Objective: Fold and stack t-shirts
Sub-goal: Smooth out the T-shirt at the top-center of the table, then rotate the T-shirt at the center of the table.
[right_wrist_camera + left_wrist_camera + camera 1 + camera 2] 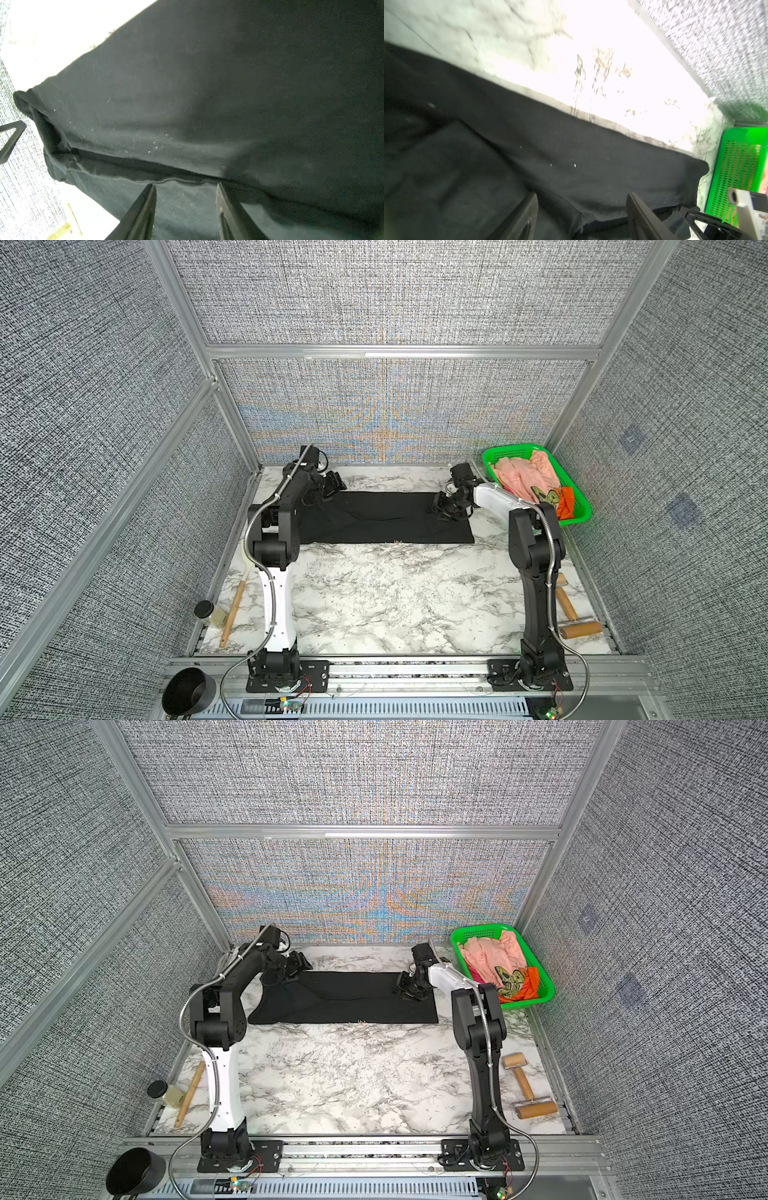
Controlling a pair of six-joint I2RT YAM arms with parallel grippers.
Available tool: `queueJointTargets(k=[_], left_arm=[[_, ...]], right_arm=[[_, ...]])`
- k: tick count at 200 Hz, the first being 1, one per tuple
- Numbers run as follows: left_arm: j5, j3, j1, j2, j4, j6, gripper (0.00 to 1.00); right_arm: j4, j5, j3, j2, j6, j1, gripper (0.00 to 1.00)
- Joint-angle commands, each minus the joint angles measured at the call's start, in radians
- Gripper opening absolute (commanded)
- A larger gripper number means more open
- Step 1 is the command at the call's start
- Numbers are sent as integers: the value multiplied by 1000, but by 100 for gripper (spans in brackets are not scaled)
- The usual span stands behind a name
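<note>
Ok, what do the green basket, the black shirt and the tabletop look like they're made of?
Green basket: glossy moulded plastic, judging by its perforated walls. Black shirt: soft matte cloth, likely cotton; it creases and holds lint. Tabletop: smooth marble-look surface, perhaps printed laminate; grey veins, slight sheen.

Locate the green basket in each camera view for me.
Top view: green basket at far right corner of the table.
Top view: green basket, same corner.
Left wrist: green basket at the picture's right edge.
Right wrist: not in it.
Shared landmark: black t-shirt, in all four.
</note>
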Motion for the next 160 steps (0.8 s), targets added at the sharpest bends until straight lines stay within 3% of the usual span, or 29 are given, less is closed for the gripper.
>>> queueJointTargets(k=[1, 40, 96, 136, 160], left_arm=[[-37, 12, 5, -45, 30, -7, 71], [-107, -127, 7, -209, 73, -66, 73], [-75, -535, 46, -365, 282, -293, 75], [-45, -554, 74, -327, 371, -377, 75], [-16, -513, 79, -232, 402, -418, 75]], right_arm=[[-17, 7, 34, -3, -22, 3, 52], [-50, 71, 63, -44, -71, -1, 52], [-116, 88, 169, 87, -115, -15, 48], [-211, 123, 255, 163, -168, -22, 44], [-207, 148, 168, 128, -168, -24, 44]])
